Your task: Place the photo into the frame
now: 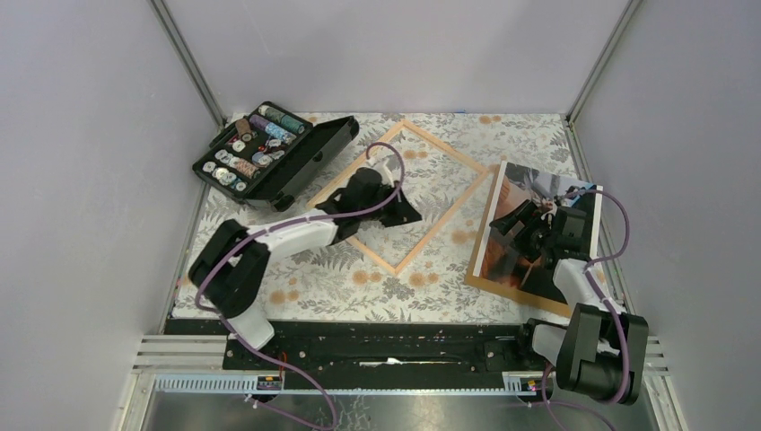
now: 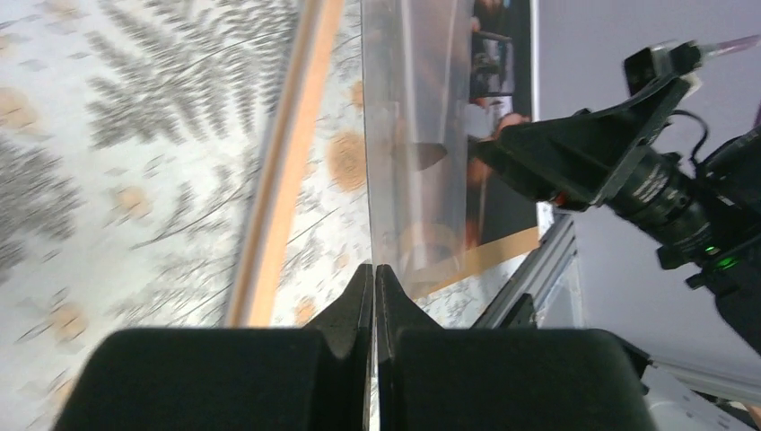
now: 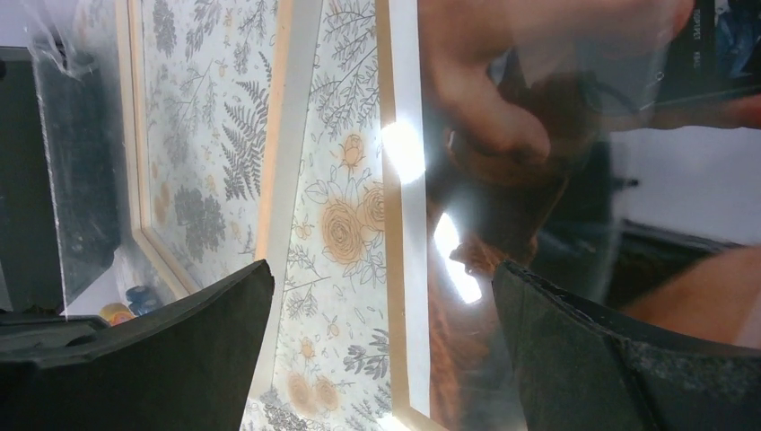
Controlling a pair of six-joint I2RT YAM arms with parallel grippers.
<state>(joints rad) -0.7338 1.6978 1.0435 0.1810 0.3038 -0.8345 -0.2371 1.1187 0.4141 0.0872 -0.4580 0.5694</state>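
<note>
Top external view: left pincer (image 2: 373, 278), closed, pinches a clear plastic sheet (image 2: 417, 135) on edge above the pale wooden rectangular frame (image 1: 446, 145) at the centre of the desk (image 1: 359, 287), apparently to bare it. The right pincer (image 3: 381, 274), spread wide and empty, hovers over the dark glossy photo (image 1: 513, 202) at right.

The frame (image 1: 446, 144), thin pale wood with a see-through centre, lies turned cornerwise like a diamond. The photo (image 1: 505, 247) (glossy, dark with orange-brown tones) lies flat just to its right.
</note>
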